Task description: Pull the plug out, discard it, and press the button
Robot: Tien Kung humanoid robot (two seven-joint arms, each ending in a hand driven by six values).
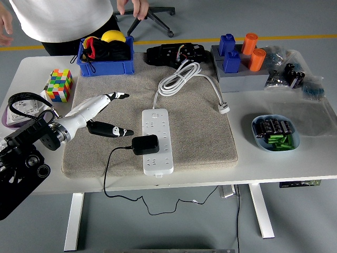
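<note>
Left hand spread wide, empty, left of centre. Black plug seated in power strip, lower centre. Risk: unbraced strip lifting with plug; cable snagging fingers.

Mat centre-left is bare between the left hand and the black plug, so nothing blocks that gap. The plug's cable loops lower left; the white cord crowds the strip's upper end.
</note>
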